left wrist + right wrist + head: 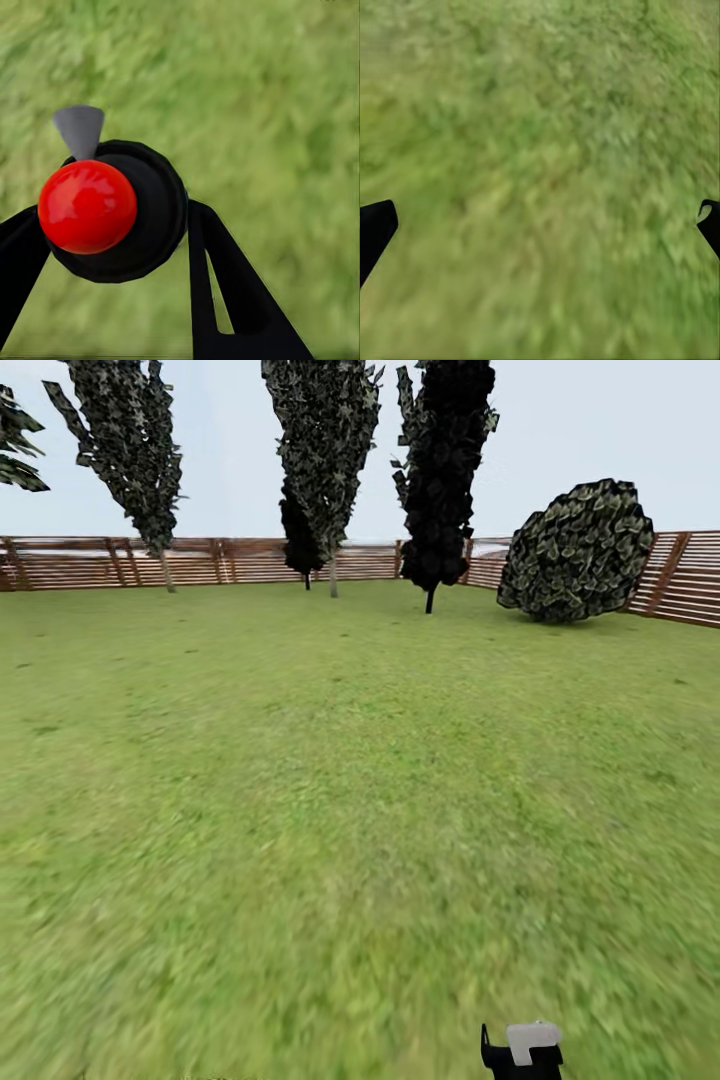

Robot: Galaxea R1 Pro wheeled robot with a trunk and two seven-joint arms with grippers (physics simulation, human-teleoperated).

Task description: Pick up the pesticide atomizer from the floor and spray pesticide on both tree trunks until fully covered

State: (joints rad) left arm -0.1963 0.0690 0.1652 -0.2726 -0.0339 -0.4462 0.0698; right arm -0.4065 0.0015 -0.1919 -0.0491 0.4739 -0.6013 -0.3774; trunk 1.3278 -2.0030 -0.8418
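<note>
Between the left gripper fingers, pinched over the grass floor — the pesticide atomizer, probably light, rigid, best gripped round its body — right gripper fingers spread, empty.

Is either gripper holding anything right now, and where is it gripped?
The left gripper holds the atomizer, its fingers on either side of the black round body. The right gripper is open, over grass.

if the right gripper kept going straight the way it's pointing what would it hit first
Most likely the grass floor: between the right gripper's spread fingertips only blurry lawn shows, with nothing in between, though how far off it lies is unclear.
</note>
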